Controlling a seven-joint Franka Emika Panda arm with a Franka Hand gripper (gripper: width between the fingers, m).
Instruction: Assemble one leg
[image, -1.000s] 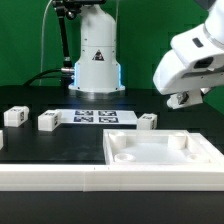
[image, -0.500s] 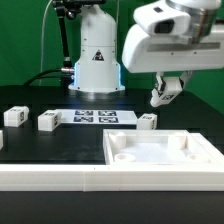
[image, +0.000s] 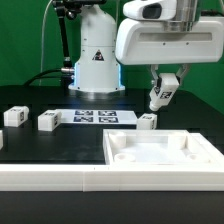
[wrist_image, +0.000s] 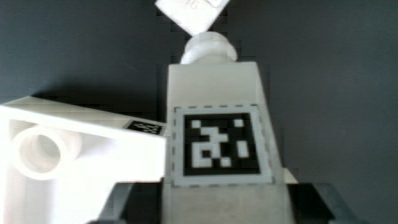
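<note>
Gripper (image: 163, 92) of mine is narrowed onto the leg (image: 160, 99) and holds it in the air, tilted; in the exterior view it shows above a second leg (image: 147, 121), which lies on the table (image: 60, 142) just beside the far rim of the panel (image: 165, 160).

A second ago my hand was well toward the exterior view's right; half a second ago it had come nearly to where it is now; since then my wrist housing has swung further to the exterior view's left, while the leg has barely shifted; the panel, the second leg, a third leg (image: 48, 121), a fourth leg (image: 13, 116) and the marker board (image: 97, 117) lie as they did.

Only the exterior view shows the loose legs, the marker board between the third and the second, and the whole panel at the front; there the tag on the held leg is a small black-and-white pattern.

Only the wrist view shows the grip close up: the leg (wrist_image: 217, 90) runs away from the camera, its tag facing the lens, a rounded peg at its far end; my dark fingers (wrist_image: 134, 202) flank its near end; a corner of the panel (wrist_image: 63, 125) with a round hole lies beside it; a white pointed shape shows past the peg, and I cannot tell what it is.
</note>
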